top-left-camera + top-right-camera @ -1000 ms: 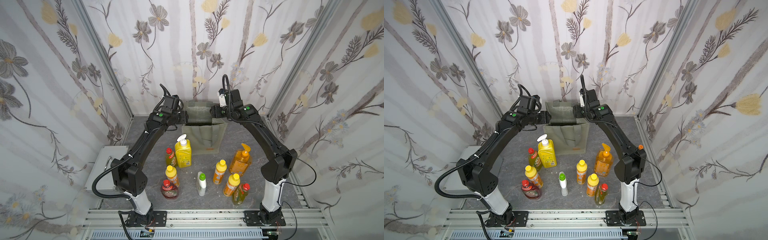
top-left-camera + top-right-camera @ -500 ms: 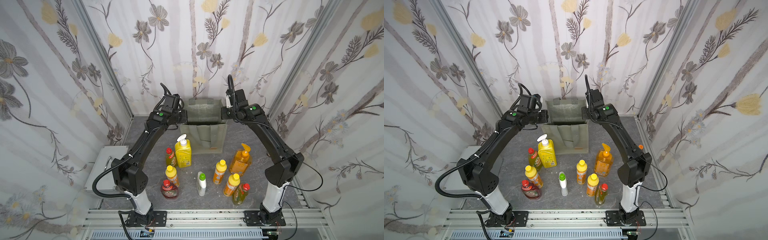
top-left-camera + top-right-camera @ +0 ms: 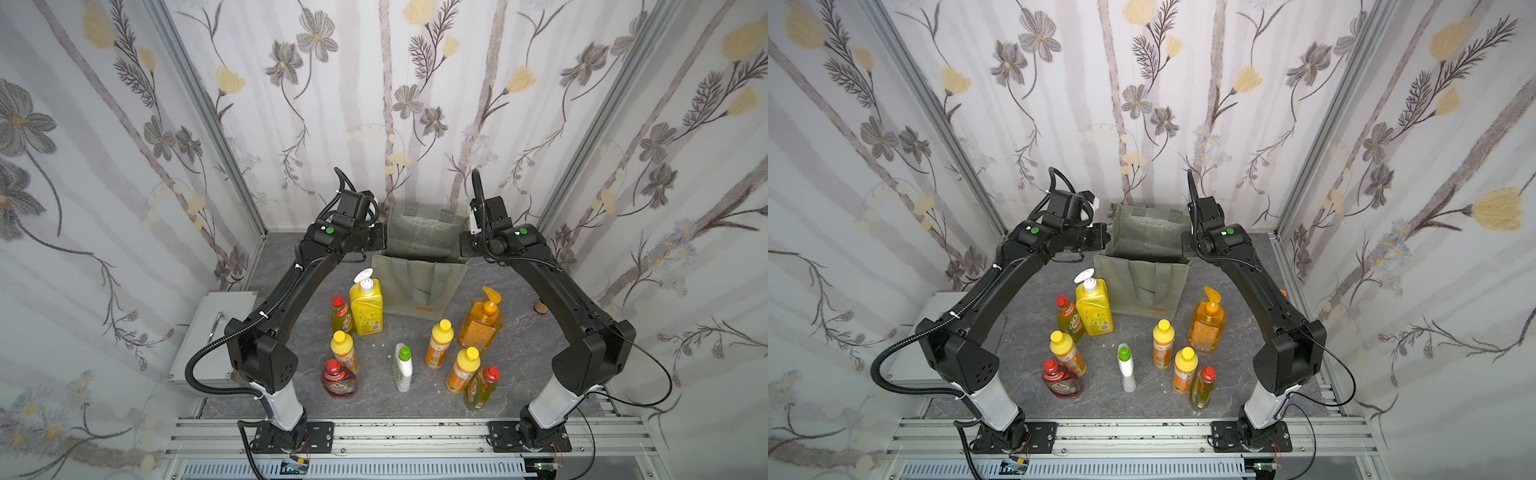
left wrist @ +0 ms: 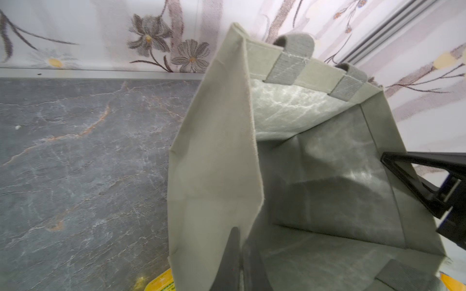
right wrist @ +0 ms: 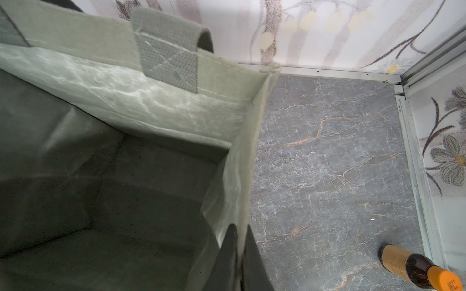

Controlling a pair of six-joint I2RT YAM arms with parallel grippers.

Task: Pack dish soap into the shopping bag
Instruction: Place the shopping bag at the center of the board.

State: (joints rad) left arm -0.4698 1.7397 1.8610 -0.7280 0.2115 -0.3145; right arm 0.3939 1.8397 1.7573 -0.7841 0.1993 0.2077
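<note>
"So where was the bag [image 3: 417, 283]?"

"Upright at the back of the table [image 3: 519, 345], mouth open, nothing inside it in either wrist view. The bottles [image 3: 402, 368] all stood on the table in front of it, none packed."

"And the arms?"

"Left fingers [image 4: 233, 252] were clamped on the rim of one side wall, right fingers [image 5: 229, 252] clamped on the rim of the opposite wall, each with one finger inside and one outside."

"What worried you?"

"Mostly the thin fabric. If the arms pulled apart unevenly, I judged a wall could slip out of a pinch and fold inward, narrowing the mouth. Pulling too hard could drag or tilt the light, empty bag."

"Toward the bottles?"

"Possibly. The yellow pump bottle [image 3: 365, 307] stood just beside the front corner, so a forward shift could knock it over. Also, both arms were busy; freeing one for a bottle might let its wall sag."
</note>
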